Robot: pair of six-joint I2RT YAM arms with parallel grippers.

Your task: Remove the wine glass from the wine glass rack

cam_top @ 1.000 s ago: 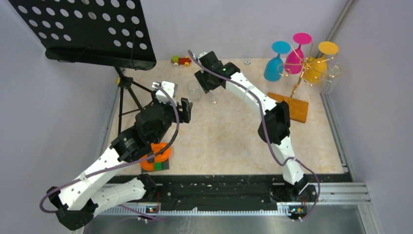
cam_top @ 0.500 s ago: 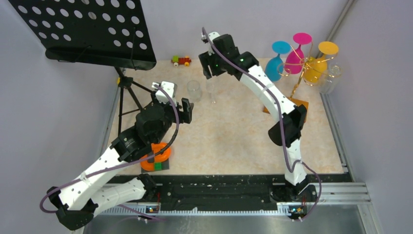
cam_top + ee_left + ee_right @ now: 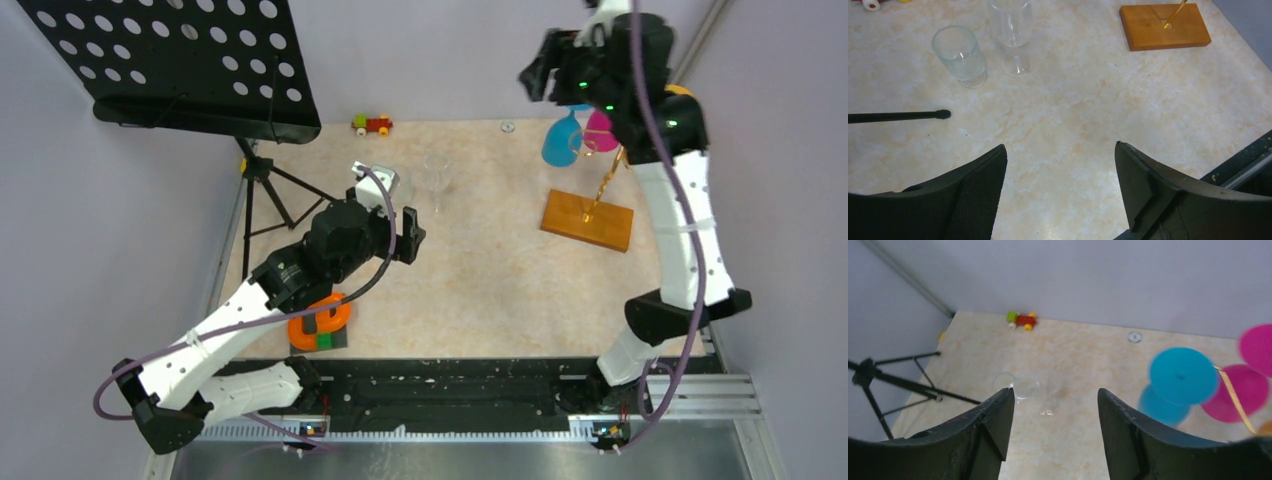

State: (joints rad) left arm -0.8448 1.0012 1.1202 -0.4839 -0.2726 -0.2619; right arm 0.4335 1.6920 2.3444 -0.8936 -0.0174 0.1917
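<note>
- Top view: the wine glass rack (image 3: pixel 604 188) stands at the far right of the table (image 3: pixel 480 280), a gold pole rising from a wooden base (image 3: pixel 587 220).
- A blue wine glass (image 3: pixel 560 145) and a pink wine glass (image 3: pixel 600 132) hang from it upside down, foot up and bowl down, so each stem runs upright.
- The right gripper (image 3: pixel 540 72) is held high just beside the rack's top. The left gripper (image 3: pixel 408 238) hovers lower over mid-table, well apart from the rack, so the right arm is clearly the nearer one.
- How either pair of jaws stands cannot be judged from this view.
- A black music stand (image 3: pixel 170 60) fills the far left corner.

- Left wrist view: the left gripper (image 3: pixel 1059 147) has its jaws spread wide and holds nothing.
- Ahead of it a clear wine glass (image 3: pixel 1012 30) stands upright just beside a tumbler (image 3: pixel 960 55).
- The rack's wooden base (image 3: pixel 1165 26) lies far off to the upper right.

- Right wrist view: the right gripper (image 3: pixel 1055 392) is also parted wide and empty.
- The blue wine glass (image 3: pixel 1182 375) lies to the right of the jaws, showing its round foot. The pink wine glass (image 3: pixel 1243 390) is further right, at the frame edge.
- Likely next, the gripper must swing right to bracket the blue stem, then slide the glass off its wire arm.
</note>
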